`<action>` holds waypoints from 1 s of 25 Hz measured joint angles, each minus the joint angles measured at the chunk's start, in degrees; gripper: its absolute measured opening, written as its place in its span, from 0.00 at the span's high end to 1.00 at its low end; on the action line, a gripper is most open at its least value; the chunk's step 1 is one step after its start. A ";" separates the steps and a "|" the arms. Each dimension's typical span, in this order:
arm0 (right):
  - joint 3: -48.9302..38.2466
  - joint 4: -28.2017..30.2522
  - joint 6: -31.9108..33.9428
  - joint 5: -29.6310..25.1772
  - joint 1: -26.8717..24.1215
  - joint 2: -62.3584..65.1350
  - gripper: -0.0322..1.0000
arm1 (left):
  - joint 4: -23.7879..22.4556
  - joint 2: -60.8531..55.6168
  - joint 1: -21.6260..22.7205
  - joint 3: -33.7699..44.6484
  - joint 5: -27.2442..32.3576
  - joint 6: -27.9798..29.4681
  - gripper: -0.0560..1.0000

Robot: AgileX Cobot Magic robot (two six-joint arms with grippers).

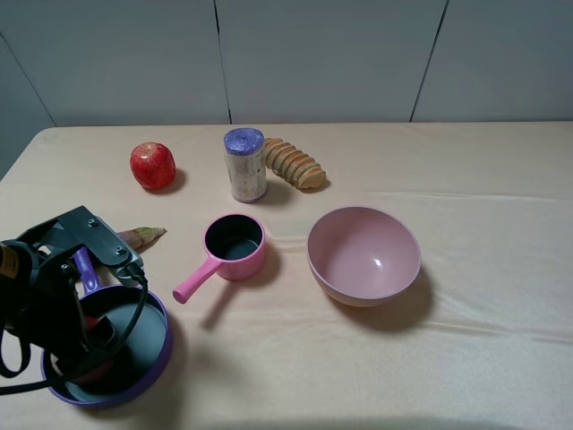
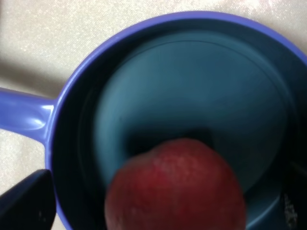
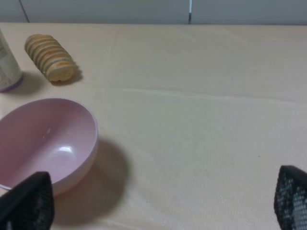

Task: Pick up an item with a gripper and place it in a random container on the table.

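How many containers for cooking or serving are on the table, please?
3. The purple frying pan is at the near left corner under the left gripper, the small pink saucepan is in the middle, and the pink bowl stands right of it.

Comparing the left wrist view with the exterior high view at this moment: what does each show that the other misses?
Only the left wrist view shows the peach clearly, close up over the pan's dark inside.

Only the exterior high view shows the apple, the can, the sliced bread, the pink saucepan, the pink bowl and the left arm over the pan.

Both show the purple frying pan and its handle.
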State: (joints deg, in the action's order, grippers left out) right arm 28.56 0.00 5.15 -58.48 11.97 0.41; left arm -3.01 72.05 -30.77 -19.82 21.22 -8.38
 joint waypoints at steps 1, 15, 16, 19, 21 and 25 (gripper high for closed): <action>0.00 0.00 0.00 0.00 0.00 0.00 0.30 | 0.00 0.00 0.00 0.00 0.00 0.00 0.05; 0.00 0.00 0.00 0.00 0.00 0.00 0.30 | -0.56 0.00 0.00 0.00 1.63 -0.24 0.05; 0.00 0.00 0.00 0.00 0.00 0.00 0.30 | -0.85 0.00 0.00 0.00 1.75 -0.24 0.05; 0.00 0.00 0.00 0.00 0.00 0.00 0.30 | -1.05 0.00 0.00 0.00 2.63 -0.14 0.05; 0.00 0.00 0.00 0.00 0.00 0.00 0.30 | -1.11 0.00 0.00 0.00 3.71 0.44 0.05; 0.00 0.00 0.00 0.00 0.00 0.00 0.30 | -2.76 -0.14 0.85 -0.39 6.92 1.04 0.05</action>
State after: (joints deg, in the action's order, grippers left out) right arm 28.56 0.00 5.15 -58.48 11.97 0.41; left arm -5.77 71.91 -29.91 -20.21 28.14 -7.34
